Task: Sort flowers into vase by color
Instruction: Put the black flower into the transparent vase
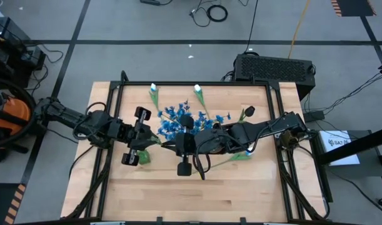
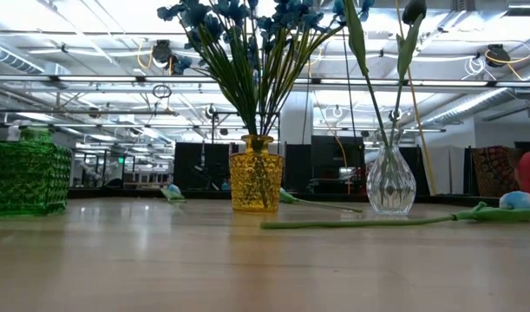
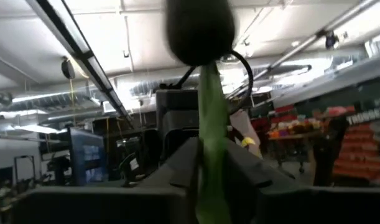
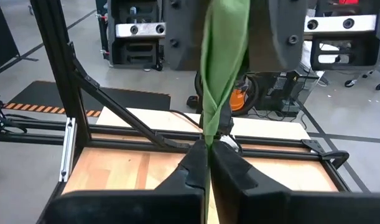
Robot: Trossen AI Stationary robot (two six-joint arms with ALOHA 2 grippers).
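Wood table [image 1: 178, 200] w/ black frame, grey floor w/ cables around.

Blue flowers [image 2: 247, 26] stand bunched upright in an amber glass vase [image 2: 255, 184]. A dark bud [image 2: 413, 10] on a leafy stem stands in the clear vase [image 2: 391, 180]. A pale-tipped green stem [image 2: 377, 222] lies flat on the table.

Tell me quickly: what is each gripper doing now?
Left gripper: releasing a dark-budded flower's stem.
Right gripper: shut on a green stem.
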